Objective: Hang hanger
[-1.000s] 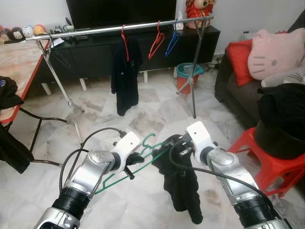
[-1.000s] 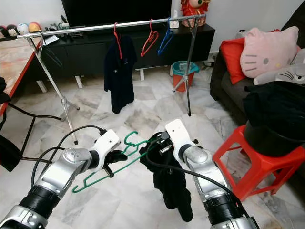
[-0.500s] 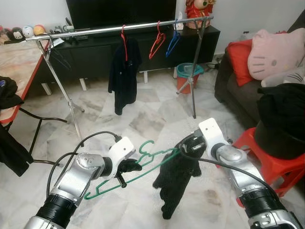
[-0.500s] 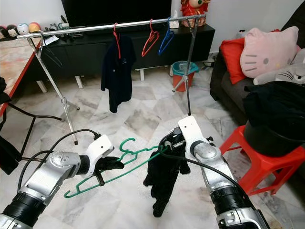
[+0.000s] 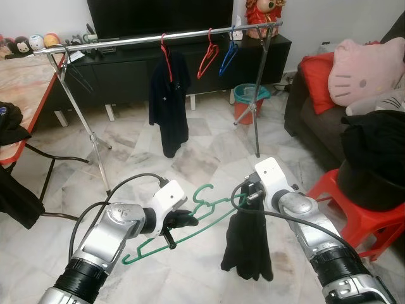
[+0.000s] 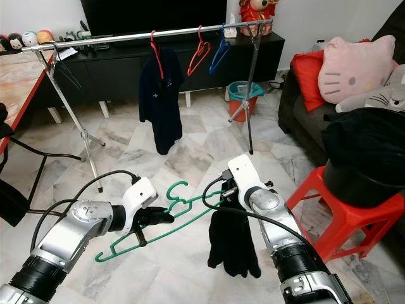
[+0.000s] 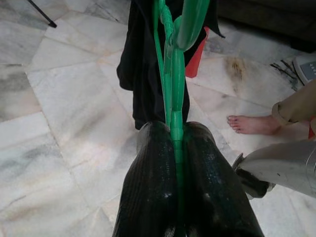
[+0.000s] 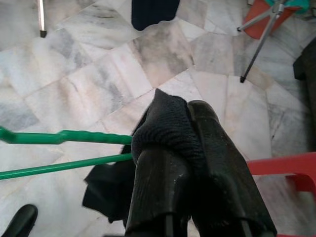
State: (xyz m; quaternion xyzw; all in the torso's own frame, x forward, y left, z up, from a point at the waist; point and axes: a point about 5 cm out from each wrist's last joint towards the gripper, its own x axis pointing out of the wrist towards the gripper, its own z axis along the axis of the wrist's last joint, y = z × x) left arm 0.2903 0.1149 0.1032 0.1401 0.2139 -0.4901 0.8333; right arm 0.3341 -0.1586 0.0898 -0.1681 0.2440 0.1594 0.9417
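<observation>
Left end effector [image 5: 180, 220] pinched the green hanger [image 5: 190, 220] between its pressed-together black fingers [image 7: 155, 187], holding it tilted in the air above the marble floor [image 5: 190, 152] with its hook turned upward. Right end effector [image 5: 245, 197] was clamped on the top of a black garment [image 5: 247, 244], which hung limp from its fingers [image 8: 163, 182] just beside the hanger's far end. Well beyond both stood the silver clothes rail [image 5: 158, 39], carrying a red hanger with a dark shirt [image 5: 169, 101], another red hanger [image 5: 206, 61] and a blue hanger [image 5: 228, 57].

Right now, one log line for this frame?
left hand: shut on green hanger | right hand: shut on black garment | rack: ahead
</observation>
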